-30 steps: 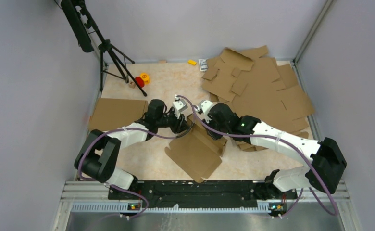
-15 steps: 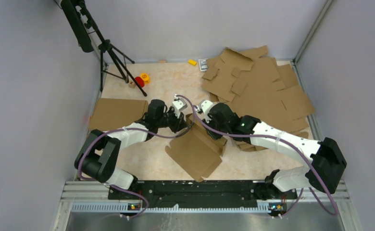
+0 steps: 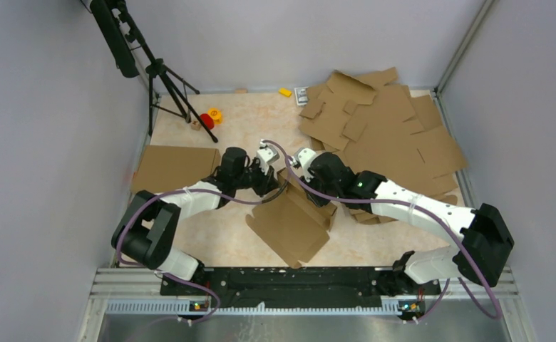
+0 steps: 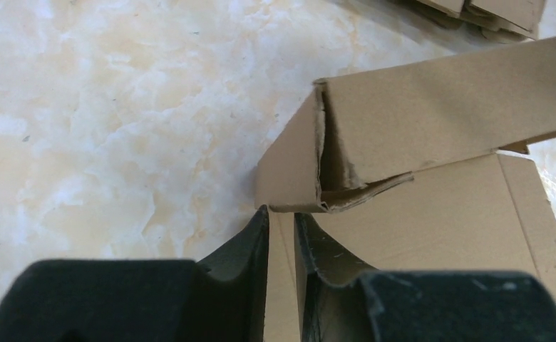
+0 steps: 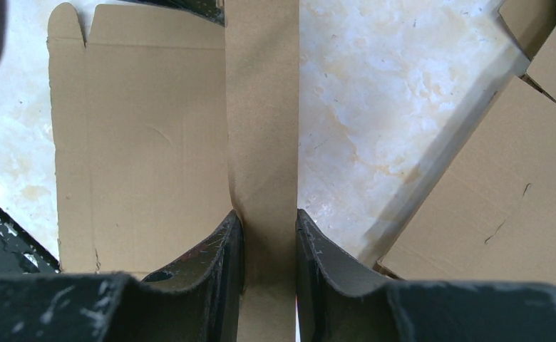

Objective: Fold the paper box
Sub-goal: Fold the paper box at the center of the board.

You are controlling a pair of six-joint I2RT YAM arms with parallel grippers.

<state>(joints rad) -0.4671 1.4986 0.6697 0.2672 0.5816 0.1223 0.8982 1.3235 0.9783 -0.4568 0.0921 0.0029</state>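
The paper box [image 3: 289,226] is a brown cardboard blank lying at the table's middle, with its far-side wall folded up. In the left wrist view the folded wall [image 4: 432,121] ends just ahead of my fingertips. My left gripper [image 3: 269,184] [image 4: 281,214] is nearly closed at that wall's left corner, with nothing between the jaws. My right gripper [image 3: 319,198] [image 5: 264,217] is shut on the upright folded wall [image 5: 261,107], which runs straight ahead from the jaws. The box's flat floor panel [image 5: 140,142] lies on its near side.
A pile of spare cardboard blanks [image 3: 382,135] fills the far right and reaches close to the right arm [image 5: 489,214]. A flat cardboard sheet [image 3: 175,167] lies at the left. A tripod [image 3: 165,78], red and yellow small items [image 3: 209,117] and a yellow block [image 3: 284,92] stand at the back.
My left gripper has shifted slightly toward the far side at the box's corner. The right arm and the box have stayed put.
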